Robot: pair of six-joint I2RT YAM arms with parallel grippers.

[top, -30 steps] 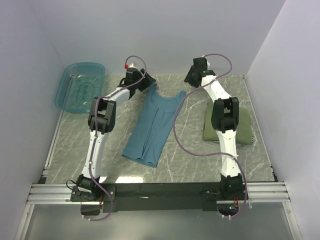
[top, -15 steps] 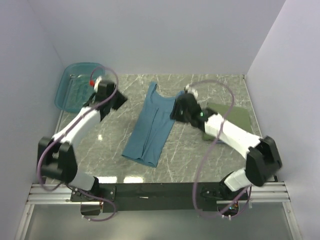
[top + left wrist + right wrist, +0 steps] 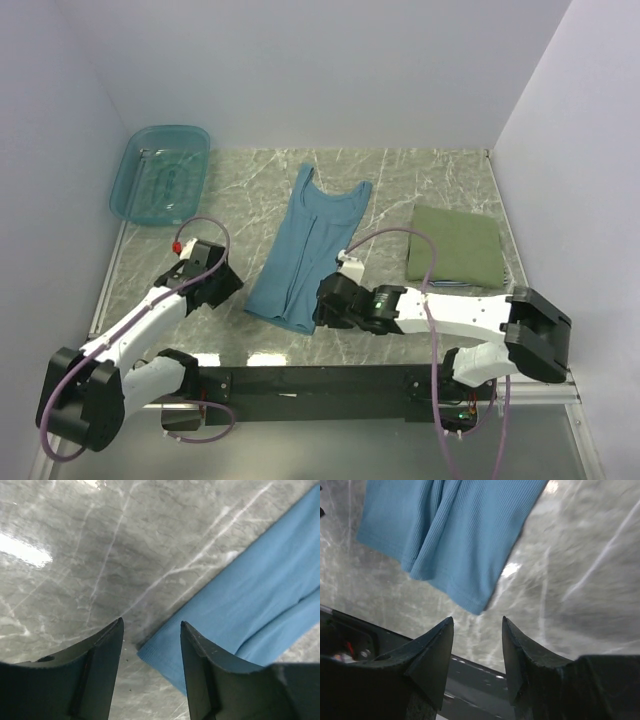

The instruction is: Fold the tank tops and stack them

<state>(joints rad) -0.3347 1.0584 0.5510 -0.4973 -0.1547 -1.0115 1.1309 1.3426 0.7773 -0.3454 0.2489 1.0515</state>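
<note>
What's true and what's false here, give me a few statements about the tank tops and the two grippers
The teal-blue tank top lies flat, straps toward the far wall. True.
The olive green tank top lies spread out, unfolded. False: it is folded into a rectangle at the right.
The left gripper is clamped on the blue hem. False: it is open, holding nothing.
The right gripper is open, by the hem's corner. True.

No text, label, brand or number can be read anywhere (the folded olive tank top (image 3: pixel 455 245) at three o'clock shows plain cloth only).
</note>
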